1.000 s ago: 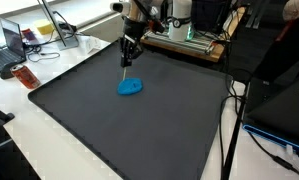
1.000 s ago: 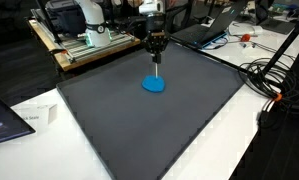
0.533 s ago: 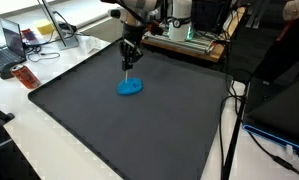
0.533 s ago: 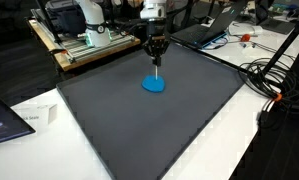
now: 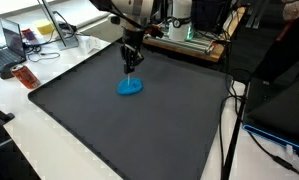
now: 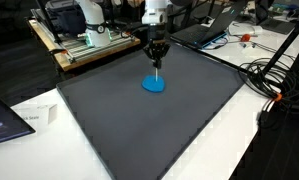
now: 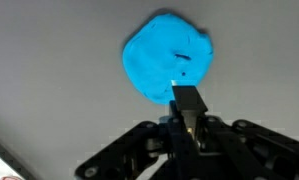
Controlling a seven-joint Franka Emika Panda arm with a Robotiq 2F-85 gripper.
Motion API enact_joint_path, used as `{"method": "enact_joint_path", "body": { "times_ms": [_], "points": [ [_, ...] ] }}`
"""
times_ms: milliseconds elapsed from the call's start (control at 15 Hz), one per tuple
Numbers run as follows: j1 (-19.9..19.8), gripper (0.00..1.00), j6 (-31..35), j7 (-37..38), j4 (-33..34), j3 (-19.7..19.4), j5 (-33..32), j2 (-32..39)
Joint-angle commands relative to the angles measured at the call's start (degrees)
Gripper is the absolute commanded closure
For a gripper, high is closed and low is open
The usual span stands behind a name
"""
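At your far left in an exterior view, one laptop (image 5: 7,45) and one reddish can (image 5: 26,77) sit on the white tabletop (image 5: 49,130), just off the edge of the single dark mat (image 5: 139,130). The mat looks flat and matte, with straight edges. Moving right, the one blue blob (image 5: 130,87) lies on the mat's far half, well apart from every edge. You have open mat on all sides of it, most of it toward the near edge. In the wrist view the blob (image 7: 169,55) is a roundish, uneven patch that looks soft. Over it the jaws are clenched on one thin stick (image 5: 127,68), pale and nearly upright. Its tip is at the blob, but I cannot tell whether it touches. Further right, cables (image 5: 230,110) hang past the mat's edge.
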Motion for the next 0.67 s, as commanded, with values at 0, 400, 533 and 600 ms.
{"method": "enact_joint_path", "body": {
  "times_ms": [0, 400, 533, 600],
  "points": [
    [-1.1, 0.97, 2.0, -3.5, 2.7, 0.7, 2.4, 1.8],
    [-0.9, 0.97, 2.4, -3.5, 3.2, 0.5, 2.1, 2.8],
    [-0.9, 0.97, 2.5, -3.3, 3.3, 0.5, 2.1, 2.9],
    [-0.9, 0.97, 2.5, -3.3, 3.3, 0.4, 2.0, 3.0]
  ]
}}
